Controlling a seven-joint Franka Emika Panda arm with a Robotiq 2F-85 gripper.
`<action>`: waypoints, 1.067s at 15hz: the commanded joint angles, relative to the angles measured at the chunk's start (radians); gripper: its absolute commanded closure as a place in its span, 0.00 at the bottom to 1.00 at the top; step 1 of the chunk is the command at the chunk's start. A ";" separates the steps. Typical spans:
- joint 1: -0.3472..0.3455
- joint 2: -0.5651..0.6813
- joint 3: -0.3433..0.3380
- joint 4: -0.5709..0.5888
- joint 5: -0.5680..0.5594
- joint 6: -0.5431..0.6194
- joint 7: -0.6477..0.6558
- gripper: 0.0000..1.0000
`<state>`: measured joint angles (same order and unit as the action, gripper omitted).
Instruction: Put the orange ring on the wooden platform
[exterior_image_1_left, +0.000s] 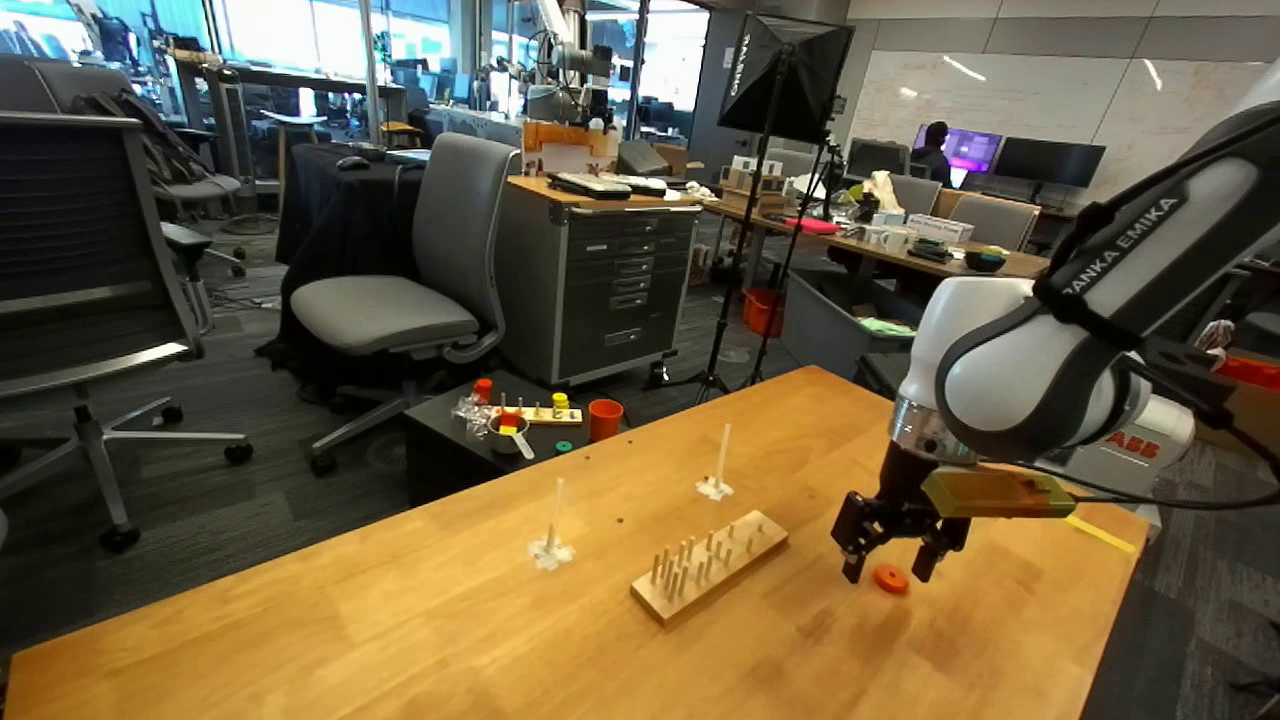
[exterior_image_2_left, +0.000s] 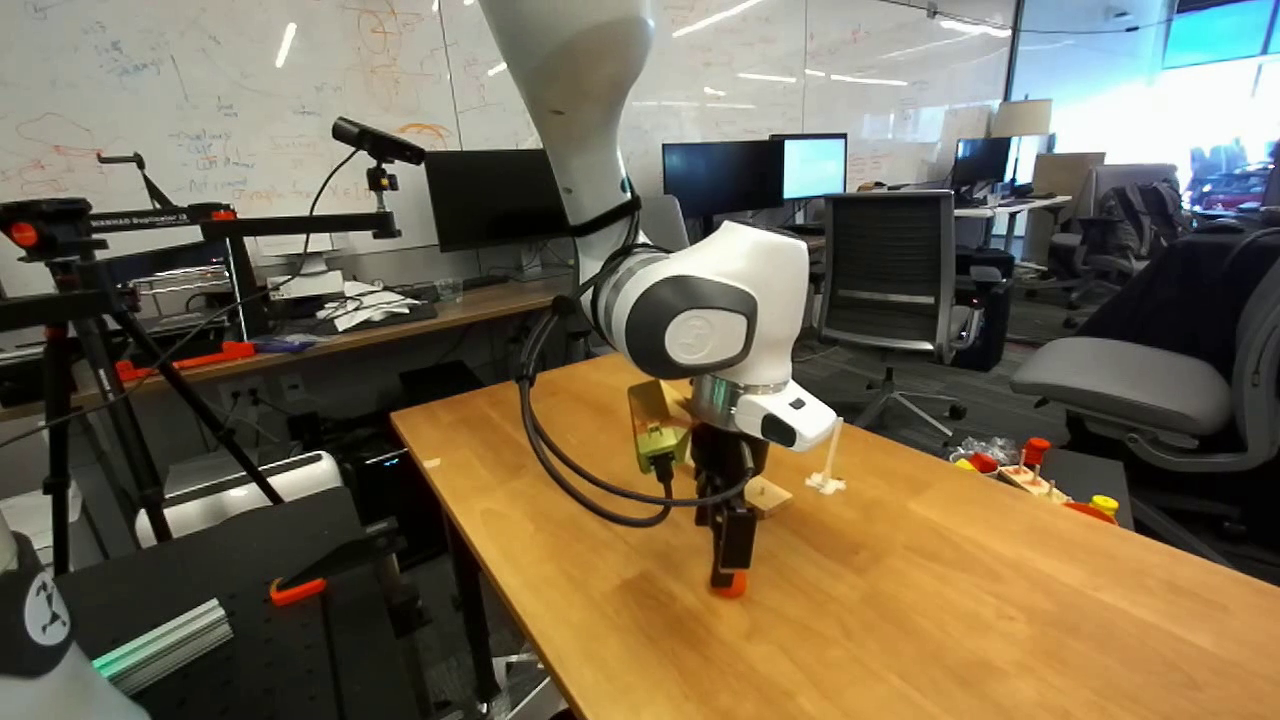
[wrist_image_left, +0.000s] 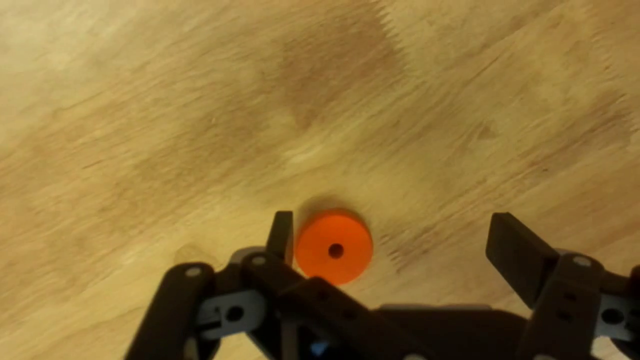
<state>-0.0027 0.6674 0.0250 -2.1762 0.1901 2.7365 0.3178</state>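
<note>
Orange, flat and round, the ring (wrist_image_left: 334, 228) lies on the wooden top of the table (exterior_image_1_left: 420, 610), its small centre hole facing up. The gripper (wrist_image_left: 391, 231) points down over it, two dark fingers (wrist_image_left: 281, 237) spread well apart with the ring between them. In the wrist view the ring sits off-centre in that gap, just beside the finger at the left of the view; whether they touch cannot be told. Near the ring, in an exterior view, a light-wood block (exterior_image_1_left: 712, 580) lies flat, thin pegs (exterior_image_1_left: 684, 577) upright along it. Behind the block stand two thin pale rods (exterior_image_1_left: 557, 515), apart from each other, each on a whitish base. The white and black arm (exterior_image_1_left: 1000, 360) comes in above the table, a yellow-green box (exterior_image_1_left: 1000, 493) at its wrist. Past the table edge, a low dark stand (exterior_image_1_left: 440, 472) holds an orange cup (exterior_image_1_left: 605, 422), near a grey chair (exterior_image_1_left: 385, 312). In an exterior view, a whiteboard (exterior_image_2_left: 225, 125) with handwriting fills the back wall.
</note>
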 joint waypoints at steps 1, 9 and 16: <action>0.000 0.027 -0.011 0.031 0.026 -0.028 -0.011 0.00; 0.028 0.066 -0.069 0.057 0.001 -0.011 0.009 0.00; 0.023 0.075 -0.060 0.076 0.007 -0.001 -0.007 0.63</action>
<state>0.0151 0.7154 -0.0296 -2.1316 0.1906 2.7317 0.3191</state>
